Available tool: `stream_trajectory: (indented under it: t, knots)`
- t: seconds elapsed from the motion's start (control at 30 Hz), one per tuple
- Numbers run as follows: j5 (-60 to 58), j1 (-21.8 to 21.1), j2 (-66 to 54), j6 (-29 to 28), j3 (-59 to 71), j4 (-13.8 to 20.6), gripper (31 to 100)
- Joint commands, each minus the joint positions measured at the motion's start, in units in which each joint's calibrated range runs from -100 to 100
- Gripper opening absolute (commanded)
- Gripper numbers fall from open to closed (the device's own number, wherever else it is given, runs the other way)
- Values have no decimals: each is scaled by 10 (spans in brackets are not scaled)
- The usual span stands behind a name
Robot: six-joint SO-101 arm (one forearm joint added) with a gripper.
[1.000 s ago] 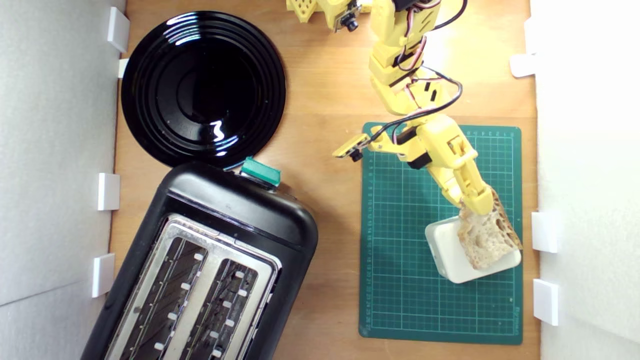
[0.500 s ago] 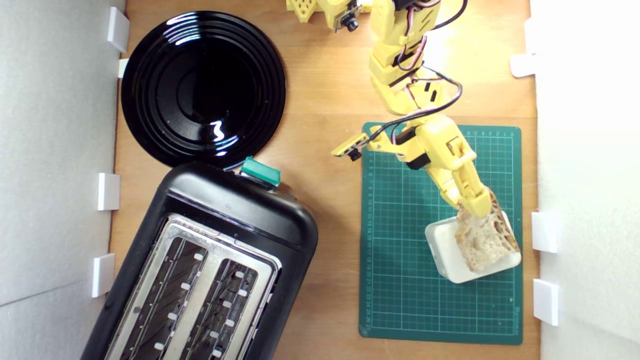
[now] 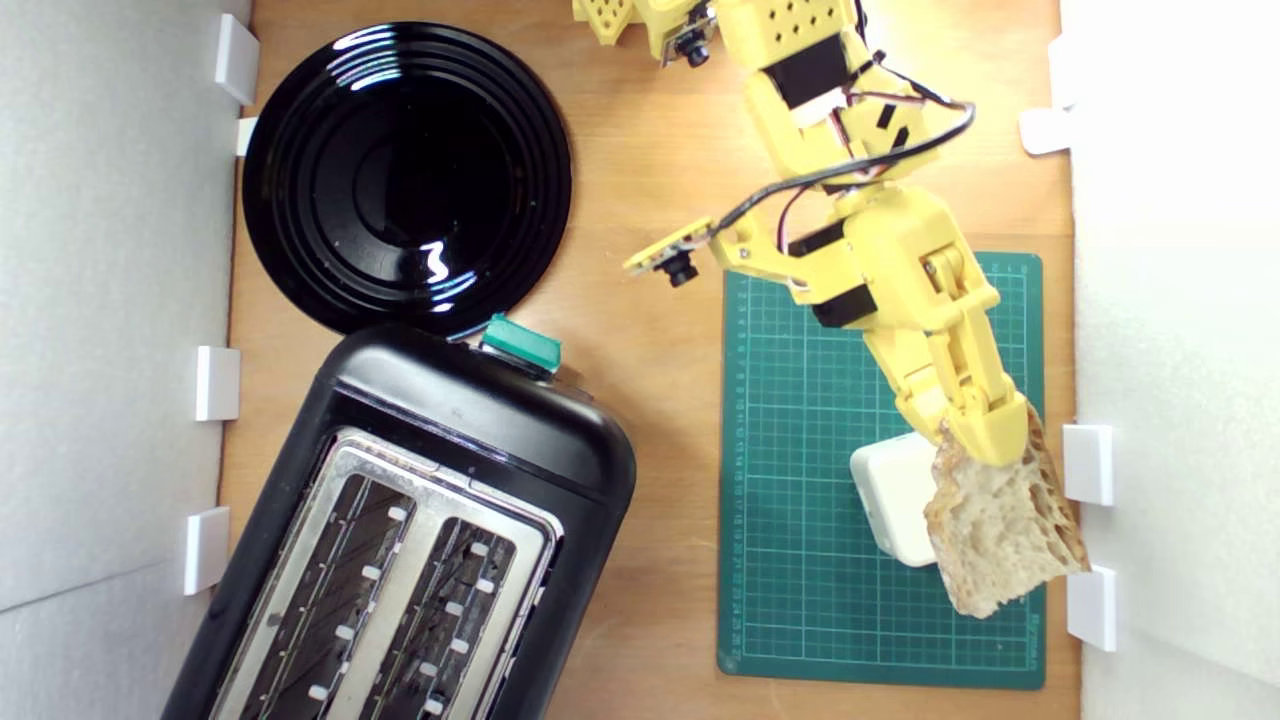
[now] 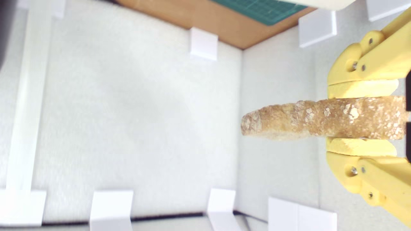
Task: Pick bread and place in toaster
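White foam walls ring the wooden surface, where the claw grips the bread by one end above the green mat at the exterior view's right, the toaster lying well apart to the left, its slots running diagonally.

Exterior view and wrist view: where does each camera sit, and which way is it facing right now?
Exterior view: overhead, looking straight down at the wooden table, the toaster, black plate and green mat; the yellow arm comes in from the top edge.
Wrist view: mounted behind the jaws, looking along them toward the white wall; only the two yellow jaws show.
Shared: both show the gripper clamped on the bread, a corner of the mat and the white wall clips.
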Motion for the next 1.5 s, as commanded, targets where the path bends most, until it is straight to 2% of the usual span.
stream_trajectory:
  t: [0.0,0.13,0.5,0.83,0.97,1.17,1.33,1.47]
  knots:
    - [57,13,-117,39,-18,31,584]
    - [105,41,-165,78,-20,32,584]
    - [118,117,-233,146,-56,23,584]
    - [327,160,-193,230,-289,21,584]
    - [453,184,-159,291,-417,-8,584]
    - [600,210,-120,349,-550,-1,584]
    - [673,241,-84,386,-643,-3,584]
    - [688,272,-69,413,-682,-7,586]
